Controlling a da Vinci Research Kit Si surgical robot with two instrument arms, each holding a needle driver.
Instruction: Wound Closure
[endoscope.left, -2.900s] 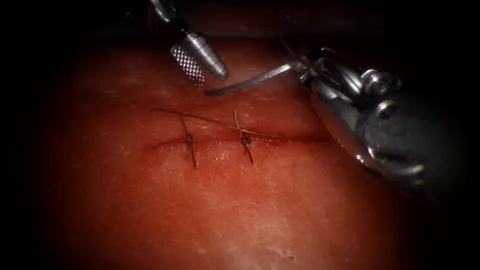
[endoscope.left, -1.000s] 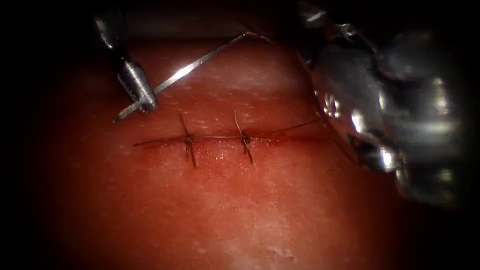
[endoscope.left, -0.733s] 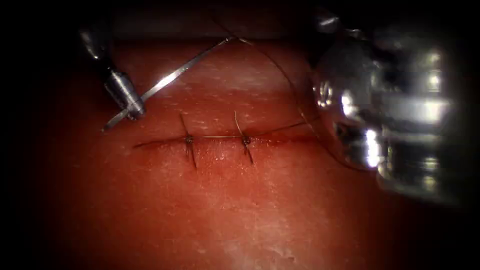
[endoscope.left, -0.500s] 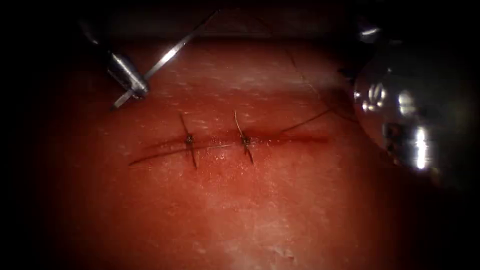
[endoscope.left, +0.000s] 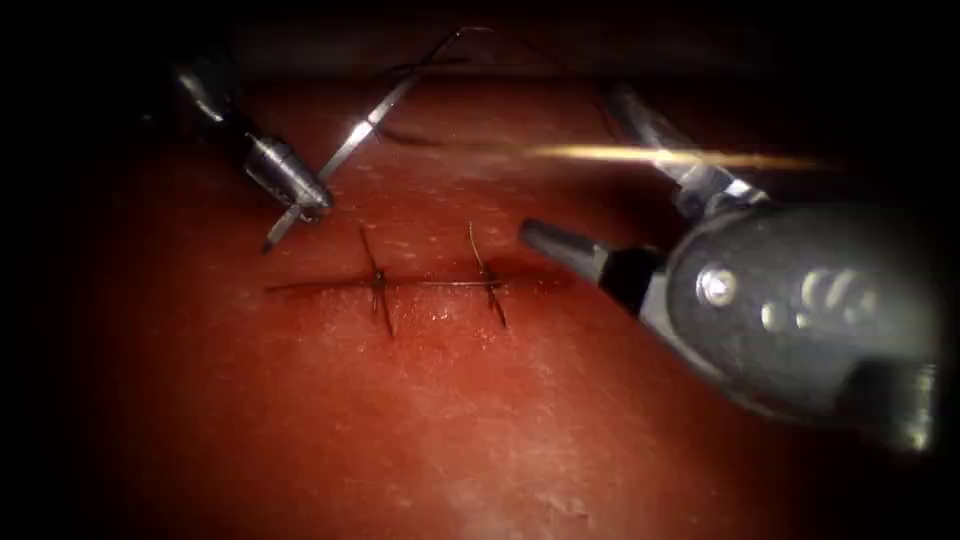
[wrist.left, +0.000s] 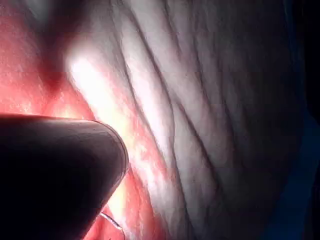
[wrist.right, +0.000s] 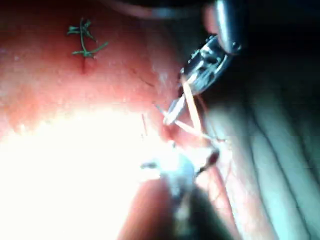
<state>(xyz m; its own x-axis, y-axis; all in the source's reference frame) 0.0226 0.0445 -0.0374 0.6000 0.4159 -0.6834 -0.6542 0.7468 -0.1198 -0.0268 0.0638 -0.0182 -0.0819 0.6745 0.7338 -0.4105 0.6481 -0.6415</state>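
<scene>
No text, label, brand, number or sign can be read anywhere (not on the tools' metal, nor on the tissue).

Dark surround; wrinkled pale drape (wrist.left: 210, 100) beyond lit field; bright spotlight.

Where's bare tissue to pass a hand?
Free: tissue below the cut, under both stitches. Crowded above: left hand grips the needle near its tip, off the tissue, thread trailing; right hand, open and empty, at the cut's right end.

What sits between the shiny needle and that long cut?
Endoscope view: bare tissue lies between the needle, held in the left hand, and the cut.
</scene>
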